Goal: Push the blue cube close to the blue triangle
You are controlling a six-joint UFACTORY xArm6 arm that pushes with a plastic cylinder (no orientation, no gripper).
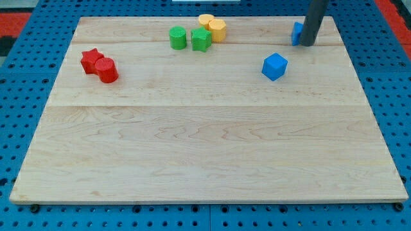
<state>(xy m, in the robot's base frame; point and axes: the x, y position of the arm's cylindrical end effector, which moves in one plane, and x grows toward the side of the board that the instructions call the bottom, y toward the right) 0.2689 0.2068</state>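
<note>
— How many blocks sit on the worktop?
— Eight: two red, two green, two yellow, two blue.

A pale wooden board lies flat, made of planks running left to right. At its far left sit a red star and a red cylinder, touching. Far and near the middle cluster a green cylinder, a green block and two yellow blocks. On the right a blue cube stands alone; farther back, another blue block sits half hidden behind the dark rod, whose tip rests on the board just beside it.
</note>
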